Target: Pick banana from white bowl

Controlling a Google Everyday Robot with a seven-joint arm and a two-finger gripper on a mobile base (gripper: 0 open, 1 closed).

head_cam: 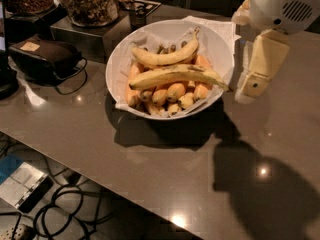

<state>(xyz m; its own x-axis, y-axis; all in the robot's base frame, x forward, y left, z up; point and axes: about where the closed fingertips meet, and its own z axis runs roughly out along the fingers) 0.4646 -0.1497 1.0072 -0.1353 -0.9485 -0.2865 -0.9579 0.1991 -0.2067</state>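
My gripper hangs at the frame's right, just beside the bowl (its state I cannot tell); the banana lies across the bowl's middle.

Dim scene lit from overhead: small glare spots dot the table, with hard dark shadows beneath the white bowl and below the gripper at right
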